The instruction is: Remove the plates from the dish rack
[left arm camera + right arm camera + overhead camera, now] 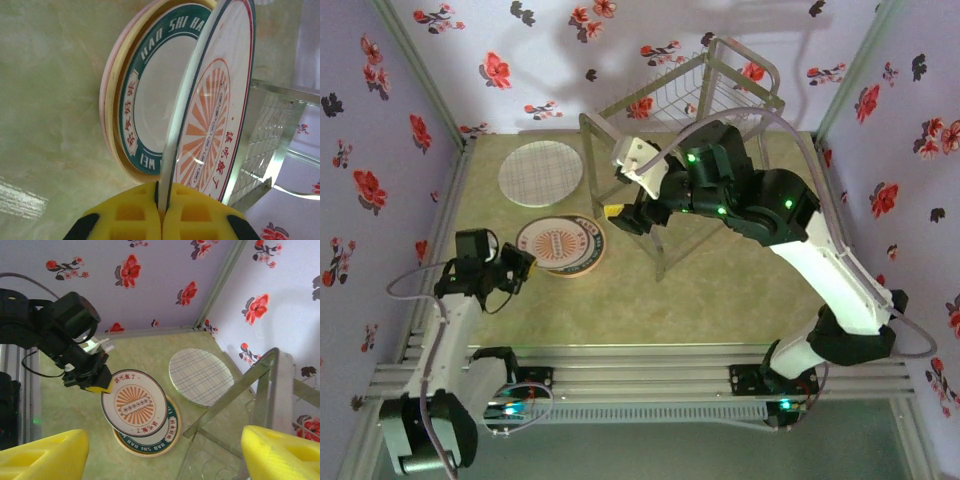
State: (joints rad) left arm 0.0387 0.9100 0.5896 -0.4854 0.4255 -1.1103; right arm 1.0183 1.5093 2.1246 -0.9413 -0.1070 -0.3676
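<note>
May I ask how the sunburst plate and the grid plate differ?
The sunburst plate bears orange rays; the grid plate has fine crossing lines. The sunburst plate is gripped at its rim by the left pincer, angled over a stack; the grid plate lies flat, alone. Both are round.

On the table [720,290], the dish rack [672,95] stands back right, the grid plate [540,173] flat to its left. Before that plate lies a stack of plates [592,262], the sunburst plate [556,243] tilted over it, its edge between the left gripper's [528,262] fingers [125,215]
</note>
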